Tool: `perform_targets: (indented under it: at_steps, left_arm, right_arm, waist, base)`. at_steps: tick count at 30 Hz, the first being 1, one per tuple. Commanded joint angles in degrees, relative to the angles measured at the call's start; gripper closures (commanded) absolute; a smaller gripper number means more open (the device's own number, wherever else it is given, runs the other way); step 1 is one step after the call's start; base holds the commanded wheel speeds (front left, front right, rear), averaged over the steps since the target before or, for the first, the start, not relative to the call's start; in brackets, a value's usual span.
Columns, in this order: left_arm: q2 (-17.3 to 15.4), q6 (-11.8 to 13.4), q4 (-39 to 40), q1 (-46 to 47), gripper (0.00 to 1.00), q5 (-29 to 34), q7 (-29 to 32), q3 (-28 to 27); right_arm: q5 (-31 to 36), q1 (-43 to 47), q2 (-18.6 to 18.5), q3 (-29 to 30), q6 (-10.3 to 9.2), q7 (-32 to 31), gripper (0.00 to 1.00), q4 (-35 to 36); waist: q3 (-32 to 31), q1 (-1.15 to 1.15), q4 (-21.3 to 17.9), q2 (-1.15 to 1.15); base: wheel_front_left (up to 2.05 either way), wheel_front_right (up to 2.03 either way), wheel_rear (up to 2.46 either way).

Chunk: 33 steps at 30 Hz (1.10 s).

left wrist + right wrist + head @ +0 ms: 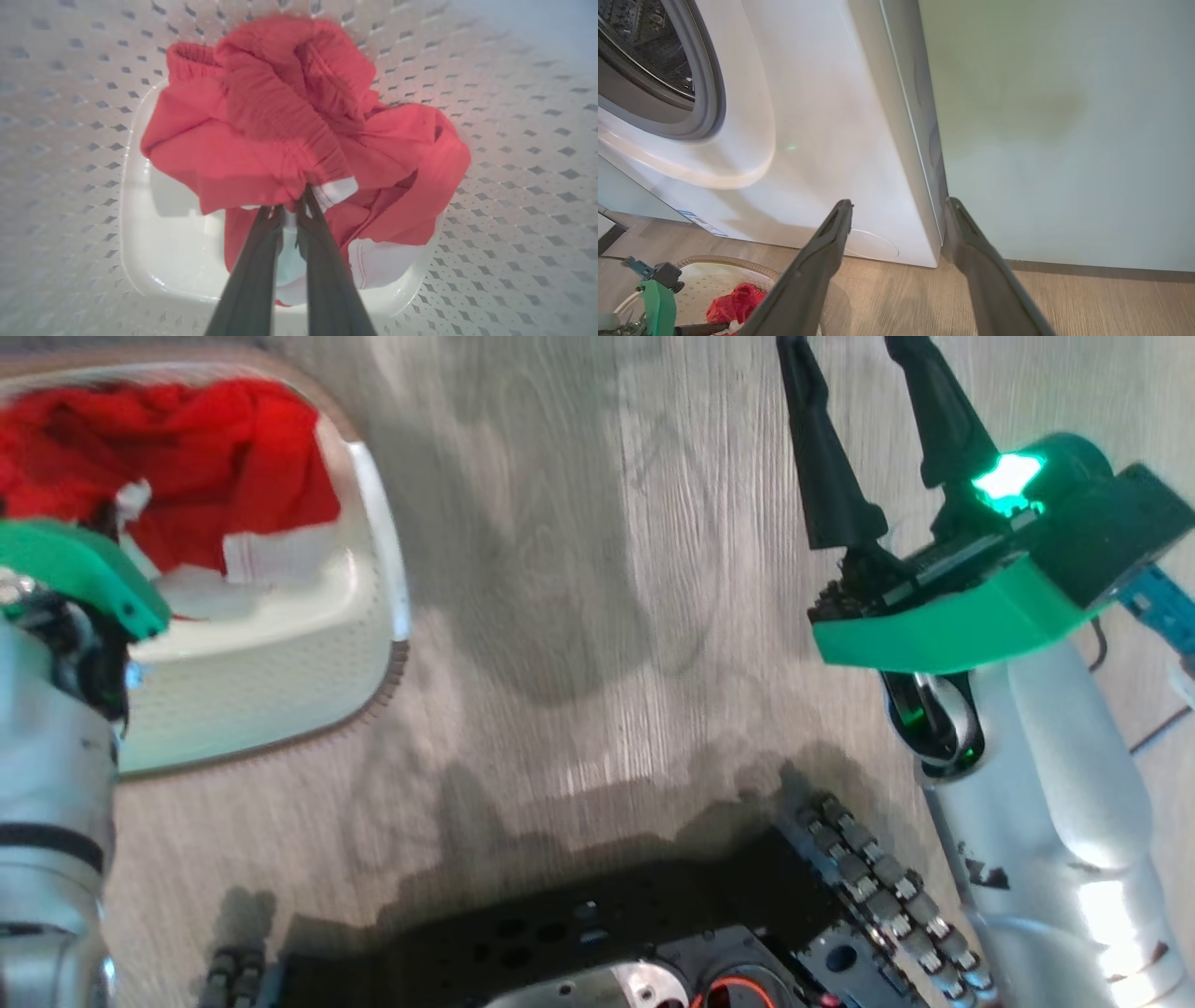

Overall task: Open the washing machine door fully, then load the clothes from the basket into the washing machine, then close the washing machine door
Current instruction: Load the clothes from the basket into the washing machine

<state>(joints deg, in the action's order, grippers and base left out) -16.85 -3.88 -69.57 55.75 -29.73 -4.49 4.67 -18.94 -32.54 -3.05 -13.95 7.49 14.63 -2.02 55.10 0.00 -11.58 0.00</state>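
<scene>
The cream basket sits on the floor at the upper left of the head view, with the red clothes in it. Inside the basket, my left gripper is shut on a fold of the clothes by a white trim. My right gripper hangs open and holds nothing over the floor at the upper right. In the right wrist view the right gripper points at the lower right corner of the washing machine, whose drum mouth is uncovered. The washing machine door is out of view.
A pale teal cabinet stands against the washer's right side. Wooden floor stretches between the basket and my right arm. My dark base lies at the bottom of the head view. A round flap sits low on the washer's front.
</scene>
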Motion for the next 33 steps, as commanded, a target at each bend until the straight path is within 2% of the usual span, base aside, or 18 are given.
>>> perform_targets:
  at_steps: [1, 7, 14, 19, 20, 21, 26, 33]
  left_arm:
    - [-1.8, 0.1, 0.7, -3.0, 1.0, 0.5, -1.5, -0.3]
    - [0.6, 0.8, 2.5, -6.4, 1.0, 2.2, -7.4, 1.7]
    - [2.9, 2.4, 9.8, -11.5, 1.0, 3.2, -10.2, 2.3]
    - [3.8, 4.4, 20.7, -16.4, 1.0, 3.8, -10.5, 0.8]
    - [3.9, 5.1, 26.0, -18.9, 1.0, 4.2, -10.5, 0.1]
    - [3.9, 5.1, 26.0, -18.9, 1.0, 4.2, -10.5, 0.1]
    - [4.3, 6.6, 37.9, -24.7, 1.0, 5.7, -10.5, -0.4]
    - [4.0, 8.5, 50.4, -30.7, 1.0, 6.9, -10.5, -0.4]
  right_arm:
    - [0.5, 4.0, 0.2, -0.5, 0.0, 0.0, 0.0, 1.2]
    - [1.1, 6.3, 0.2, 0.7, 0.0, -0.9, 0.0, 0.6]
    - [1.6, 9.4, 0.2, 3.0, 0.0, -1.9, 0.0, 0.4]
    - [2.0, 11.6, 0.2, 4.4, 0.0, -2.7, 0.0, 0.6]
    - [2.1, 12.1, 0.2, 4.6, 0.0, -3.0, 0.0, 0.7]
    - [2.1, 12.1, 0.2, 4.6, 0.0, -3.0, 0.0, 0.7]
    - [2.4, 13.3, 0.2, 5.2, 0.0, -3.6, 0.0, 0.8]
    - [2.5, 14.8, 0.2, 6.2, 0.0, -4.0, 0.0, 0.5]
  waist:
    - [-3.0, 0.0, 1.9, 0.0]
    - [-8.7, 0.0, 4.0, 0.0]
    - [-15.0, 0.0, 6.0, 0.0]
    - [-19.1, 0.0, 7.3, 0.0]
    - [-20.6, 0.0, 7.6, 0.0]
    - [-20.6, 0.0, 7.6, 0.0]
    - [-24.1, 0.0, 8.3, 0.0]
    - [-28.8, 0.0, 8.6, 0.0]
  base:
    - [0.0, 0.0, 0.0]
    - [0.0, 0.0, 0.0]
    - [0.0, 0.0, 0.0]
    - [0.0, 0.0, 0.0]
    - [0.0, 0.0, 0.0]
    - [0.0, 0.0, 0.0]
    - [0.0, 0.0, 0.0]
    - [0.0, 0.0, 0.0]
